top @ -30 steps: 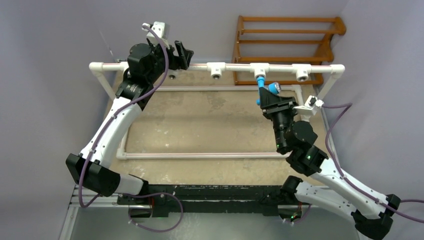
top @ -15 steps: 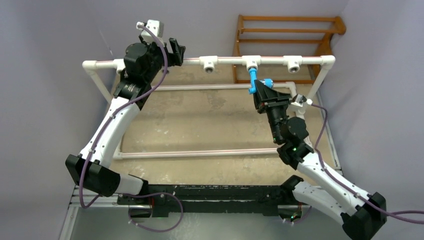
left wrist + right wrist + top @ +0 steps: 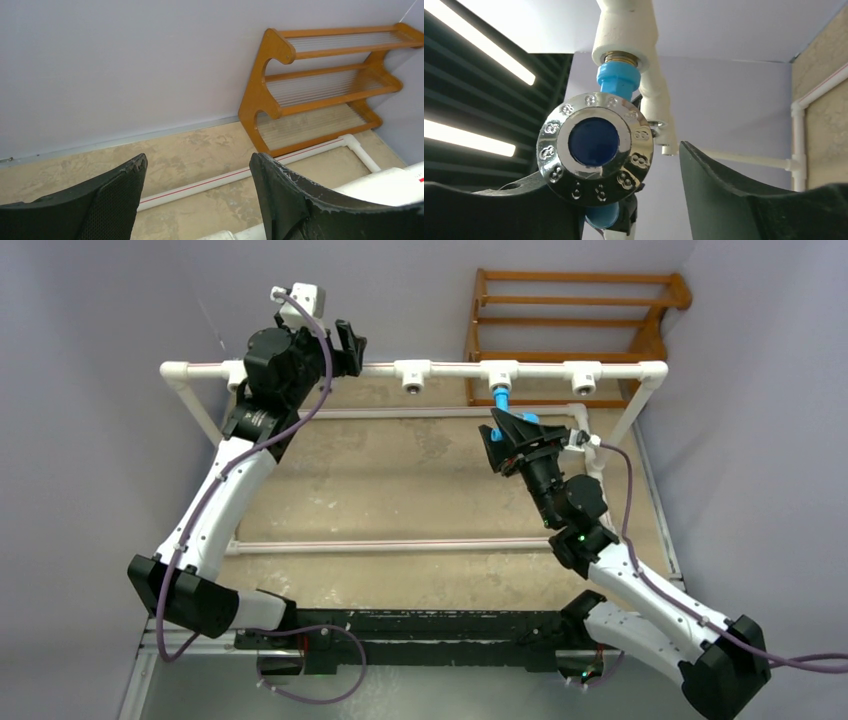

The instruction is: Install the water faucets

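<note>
- The faucet hangs under a tee of the top pipe, with its threaded end up inside the mouth of the tee
- A thin ring of silvery thread shows between the blue body and the tee, so I judge that it is started but not screwed fully home
- The right gripper comes from below, with the knob facing its camera; this is probably so that a turn of the wrist turns the faucet about its own thread
- Its jaws are released: the right finger stands clearly apart from the knob, and the left finger lies close beside or behind the rim of the knob; I cannot tell if it touches
- Nothing is grasped there, so the faucet stays up by its thread alone
- The left gripper is at the far left part of the top pipe, perhaps to steady the frame
- Its jaws are wide apart with nothing between the tips; the pipe passes low by the right finger, and contact I cannot tell
</note>
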